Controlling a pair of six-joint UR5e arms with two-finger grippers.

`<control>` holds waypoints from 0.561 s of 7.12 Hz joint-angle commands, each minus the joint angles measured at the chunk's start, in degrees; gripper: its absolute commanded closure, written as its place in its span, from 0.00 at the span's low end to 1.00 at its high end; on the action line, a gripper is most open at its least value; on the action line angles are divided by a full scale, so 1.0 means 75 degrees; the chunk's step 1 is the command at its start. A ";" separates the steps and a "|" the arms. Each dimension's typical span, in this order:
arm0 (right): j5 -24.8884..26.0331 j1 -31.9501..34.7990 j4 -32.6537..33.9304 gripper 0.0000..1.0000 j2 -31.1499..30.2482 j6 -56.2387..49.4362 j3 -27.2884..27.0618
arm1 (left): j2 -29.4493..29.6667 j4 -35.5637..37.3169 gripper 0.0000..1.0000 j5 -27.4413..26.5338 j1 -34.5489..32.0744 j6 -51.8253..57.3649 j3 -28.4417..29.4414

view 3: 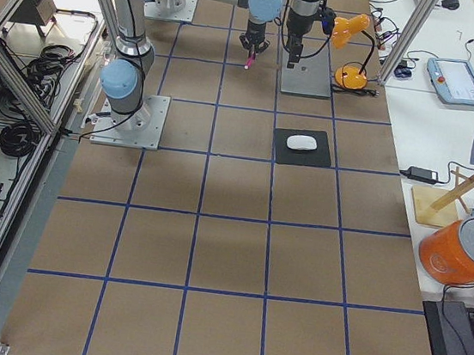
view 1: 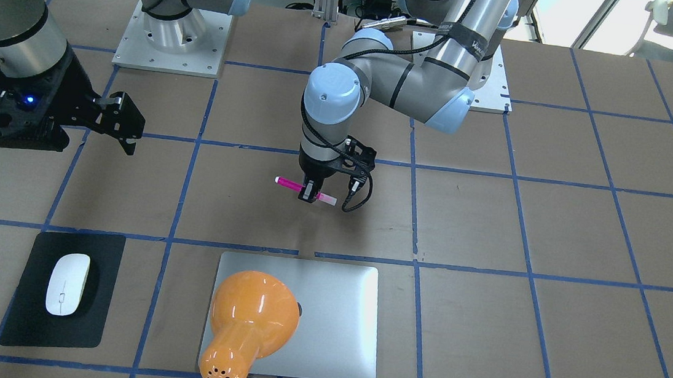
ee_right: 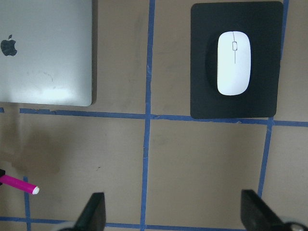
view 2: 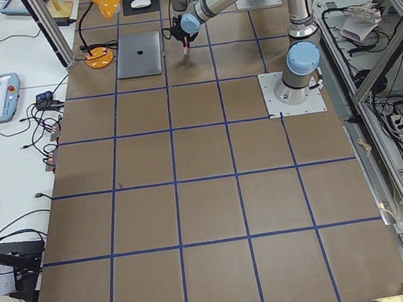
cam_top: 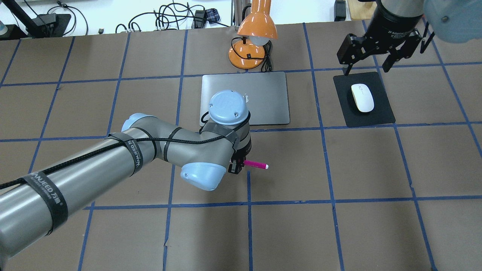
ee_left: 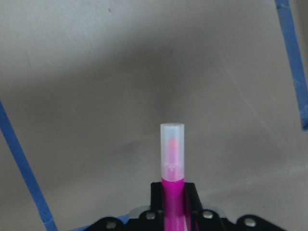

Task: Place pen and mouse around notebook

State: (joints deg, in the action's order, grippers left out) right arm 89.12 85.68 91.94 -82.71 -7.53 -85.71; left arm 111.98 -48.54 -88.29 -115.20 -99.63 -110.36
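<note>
Jaws of the left gripper (view 1: 309, 194) pinch the pen (view 1: 287, 183) across its middle, and the pen lies roughly level under the bent wrist. Its magenta body (cam_top: 256, 164) pokes out towards the robot's right, and the left wrist view shows the pale clear cap (ee_left: 172, 149) beyond the black fingers (ee_left: 191, 195). That cap stands over brown paper with a soft shadow behind it, so the pen looks lifted off the tabletop (cam_top: 339, 226), though I cannot be sure. This spot is near the middle of the tabletop, just off the notebook's edge that faces the robot. The notebook (view 1: 337, 312) lies flat and closed by the tabletop's far edge, about midway along it. An orange desk lamp (view 1: 250, 316) leans its shade over part of the lid, and its base (cam_top: 244, 60) sits just beyond the notebook. Beside the notebook on the robot's right, with a strip of bare paper between them, is a black mat (cam_top: 380, 116). The mouse (cam_top: 362, 98) rests on that mat near its centre. The right gripper (cam_top: 366, 69) hangs above the tabletop by the mat's robot-facing edge with its jaws spread wide, holding nothing. Its two fingertips (ee_right: 94, 211) frame the bottom of the right wrist view.
</note>
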 commanded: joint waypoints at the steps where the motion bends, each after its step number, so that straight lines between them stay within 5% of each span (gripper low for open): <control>1: -0.0082 0.0002 0.0011 0.00 -0.0011 0.0090 -0.0022 | 0.0442 -0.0032 1.00 -0.0006 -0.0131 -0.0320 0.0101; 2: -0.0094 0.0002 0.0023 0.00 0.0001 0.0090 0.0001 | 0.0513 0.0026 0.44 -0.0006 -0.0143 -0.0334 0.0113; 3: -0.0094 0.0002 0.0023 0.00 0.0001 0.0090 0.0002 | 0.0456 0.0085 0.00 -0.0064 -0.0132 -0.0194 0.0124; 4: -0.0082 0.0002 0.0023 0.00 -0.0034 0.0102 0.0002 | 0.0189 0.0062 0.00 -0.0076 -0.0027 0.0294 0.0171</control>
State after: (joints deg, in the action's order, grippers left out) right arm 88.46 85.69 92.10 -82.78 -6.85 -85.72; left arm 114.95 -48.13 -88.65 -116.01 -100.48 -109.40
